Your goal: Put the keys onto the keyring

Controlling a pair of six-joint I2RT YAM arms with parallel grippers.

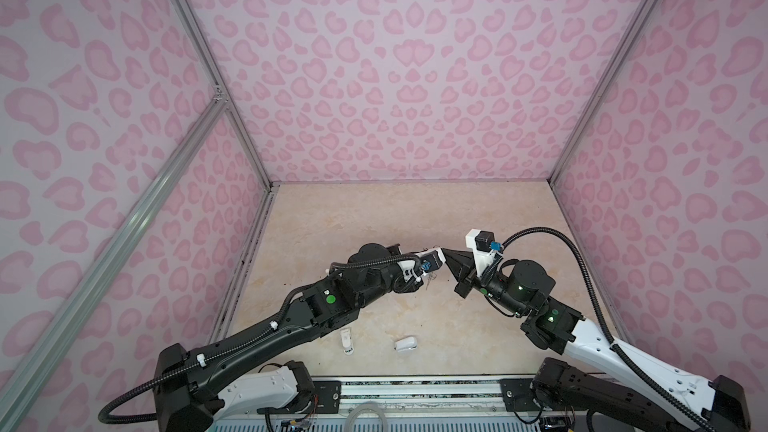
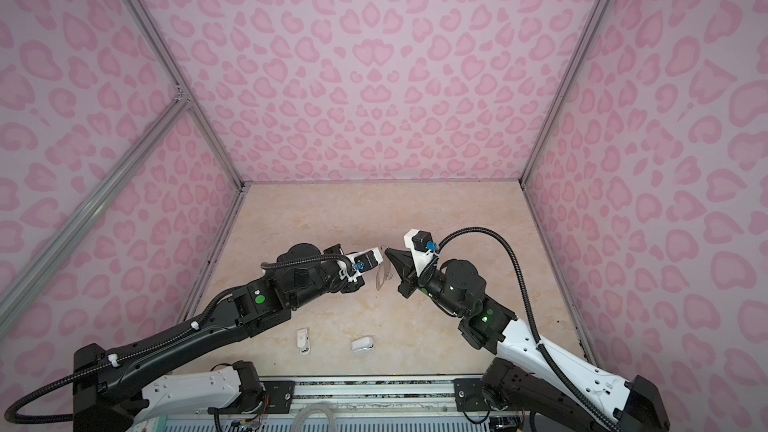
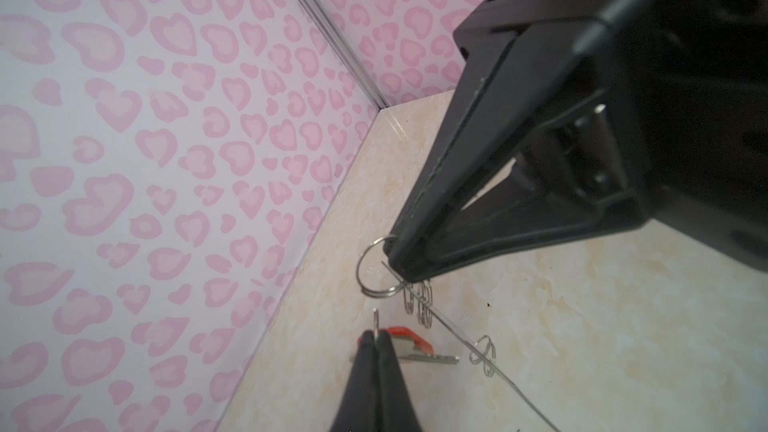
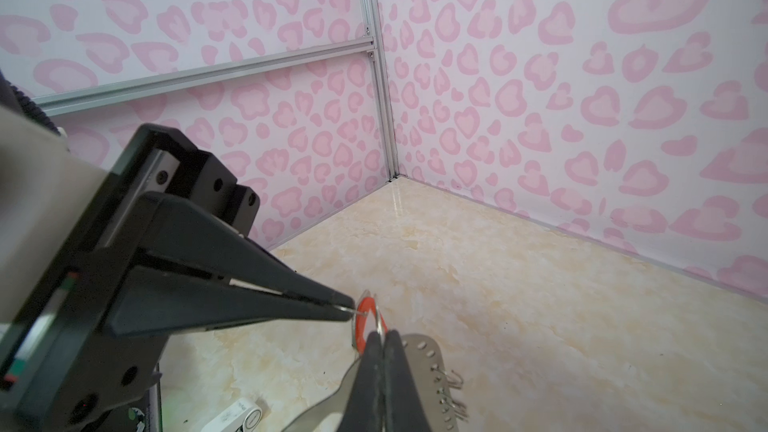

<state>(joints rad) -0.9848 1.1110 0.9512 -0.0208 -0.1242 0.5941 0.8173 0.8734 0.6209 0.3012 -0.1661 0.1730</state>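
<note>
Up off the beige marbled counter (image 1: 374,218), the small silver key with the orange-red oval tag (image 3: 413,344) hangs by its wire loop, pinched between the closed tips of the left gripper (image 3: 376,336). Just beside it, the flat grey metal keyring plate (image 4: 419,351) dangles by its split ring from the right gripper (image 4: 384,336), clamped tight. Two small white plastic objects (image 1: 347,340) lie well apart, nearer the arm bases.

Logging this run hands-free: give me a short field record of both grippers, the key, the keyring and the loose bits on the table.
left gripper: shut on the wire loop of the orange-red key
right gripper: shut on a ring of the keyring
key threaded: cannot tell
blue key: not in view
table: two white plastic objects near the front edge
</note>
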